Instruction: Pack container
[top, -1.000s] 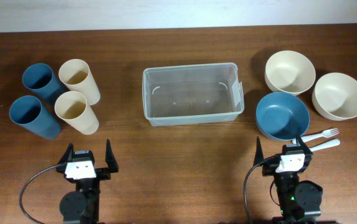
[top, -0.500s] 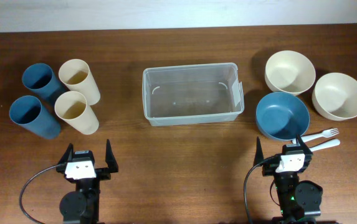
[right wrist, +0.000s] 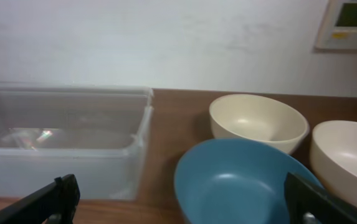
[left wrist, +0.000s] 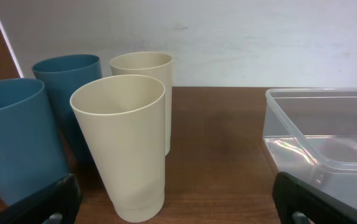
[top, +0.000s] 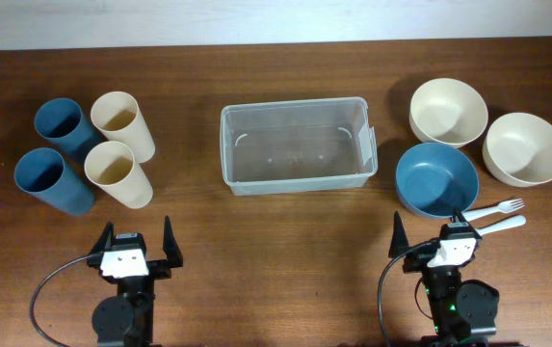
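Note:
The clear plastic container (top: 295, 145) sits empty at the table's middle back; it also shows in the left wrist view (left wrist: 328, 146) and the right wrist view (right wrist: 63, 146). Two blue cups (top: 52, 178) and two cream cups (top: 118, 172) stand at the left. A blue bowl (top: 436, 179) and two cream bowls (top: 447, 111) are at the right. My left gripper (top: 138, 243) is open and empty near the front edge, facing the cups (left wrist: 125, 143). My right gripper (top: 432, 236) is open and empty, just in front of the blue bowl (right wrist: 247, 180).
A white plastic fork (top: 497, 208) and another white utensil (top: 502, 226) lie right of my right gripper, next to the blue bowl. A white wall stands behind the table.
My right gripper has turned slightly to the left. Nothing else has moved.

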You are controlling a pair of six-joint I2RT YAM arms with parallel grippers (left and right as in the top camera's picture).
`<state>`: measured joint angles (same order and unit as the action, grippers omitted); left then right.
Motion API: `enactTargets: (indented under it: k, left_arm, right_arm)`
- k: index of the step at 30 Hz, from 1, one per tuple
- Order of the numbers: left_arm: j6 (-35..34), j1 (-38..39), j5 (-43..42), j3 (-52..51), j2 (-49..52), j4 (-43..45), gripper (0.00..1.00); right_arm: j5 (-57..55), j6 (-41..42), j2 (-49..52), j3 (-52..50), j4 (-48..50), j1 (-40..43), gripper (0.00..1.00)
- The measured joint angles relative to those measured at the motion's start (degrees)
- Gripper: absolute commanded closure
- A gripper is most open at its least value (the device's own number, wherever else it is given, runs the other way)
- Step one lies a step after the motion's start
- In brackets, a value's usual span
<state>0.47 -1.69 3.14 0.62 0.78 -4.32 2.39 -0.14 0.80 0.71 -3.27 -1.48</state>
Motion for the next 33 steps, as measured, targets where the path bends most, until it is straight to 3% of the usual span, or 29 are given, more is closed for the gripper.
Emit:
enactTargets:
  k: [5, 9, 14, 20, 25, 33]
  left_arm:
    - [0.0, 0.0, 0.0, 0.0, 0.0, 0.0, 0.0]
    - [0.0, 0.0, 0.0, 0.0, 0.0, 0.0, 0.0]
    - [-0.02, 0.0, 0.0, 0.0, -0.02, -0.02, 0.0]
    - [-0.02, 0.0, -0.11, 0.0, -0.04, -0.04, 0.0]
    - [0.0, 0.0, -0.2, 0.02, -0.04, -0.02, 0.0]
    - [0.0, 0.0, -0.2, 0.02, -0.04, -0.02, 0.0]
  right_arm:
    - [5.73, 2.05, 0.0, 0.15, 4.87, 0.0, 0.01]
    - [7.89, 2.75, 0.22, 4.39, 1.75, 0.0, 0.01]
    - [3.74, 3.65, 4.74, 19.54, -14.56, 0.0, 0.01]
    - [-4.72, 5.01, 21.49, 42.97, -34.29, 0.0, 0.01]
    - [-5.33, 7.26, 36.3, 58.62, -40.79, 0.0, 0.01]
    - [-2.75, 7.98, 45.33, 64.74, -49.64, 0.0, 0.01]
